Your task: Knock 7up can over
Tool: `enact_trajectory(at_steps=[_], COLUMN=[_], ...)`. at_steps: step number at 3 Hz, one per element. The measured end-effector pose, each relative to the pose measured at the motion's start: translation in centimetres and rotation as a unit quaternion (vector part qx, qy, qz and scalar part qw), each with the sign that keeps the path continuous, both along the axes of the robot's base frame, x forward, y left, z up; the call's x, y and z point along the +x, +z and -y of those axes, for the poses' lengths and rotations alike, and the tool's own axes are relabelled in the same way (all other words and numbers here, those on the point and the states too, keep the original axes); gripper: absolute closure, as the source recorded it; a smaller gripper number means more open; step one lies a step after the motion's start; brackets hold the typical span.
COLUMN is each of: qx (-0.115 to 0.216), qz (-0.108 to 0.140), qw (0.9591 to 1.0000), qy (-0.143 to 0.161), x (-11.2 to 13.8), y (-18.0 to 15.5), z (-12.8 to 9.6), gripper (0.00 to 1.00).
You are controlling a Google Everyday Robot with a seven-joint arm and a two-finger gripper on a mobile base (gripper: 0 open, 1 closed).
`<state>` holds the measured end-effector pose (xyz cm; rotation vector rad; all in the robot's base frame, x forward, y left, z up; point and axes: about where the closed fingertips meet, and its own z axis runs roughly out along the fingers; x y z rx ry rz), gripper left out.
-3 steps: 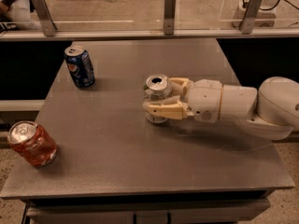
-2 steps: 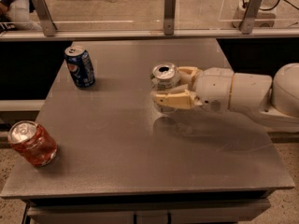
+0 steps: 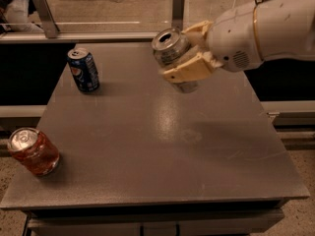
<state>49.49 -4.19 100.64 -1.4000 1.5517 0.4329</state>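
Since a second ago your gripper [image 3: 178, 54] has lifted the 7up can [image 3: 167, 43] off the grey table [image 3: 162, 151]. The can hangs tilted above the back-middle of the table, pinched between both fingers. A blue can [image 3: 83, 71] stands back left and a red can [image 3: 33, 152] front left. A railing [image 3: 98, 35] runs behind. The label is hard to read, and the arm is cut off at the right.

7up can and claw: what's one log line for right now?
claw: shut on 7up can, above table | 7up can: in the air, tilted | Pepsi can: upright, back left | red-orange can: front left
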Motion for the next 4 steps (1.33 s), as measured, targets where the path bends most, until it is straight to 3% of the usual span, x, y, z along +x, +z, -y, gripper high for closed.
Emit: enact_trajectory(at_steps=[1, 2, 3, 4], qx=[-0.084, -0.182, -0.233, -0.267], qz=[-0.085, -0.207, -0.249, -0.242], qw=[0.9928, 0.9609, 0.9394, 0.9324], qy=[-0.004, -0.028, -0.035, -0.027], x=[0.9, 2.4, 1.9, 1.5], y=[-3.4, -10.0, -11.7, -11.7], z=[2.5, 5.6, 5.8, 4.8], gripper=[1.00, 1.00, 1.00, 1.00])
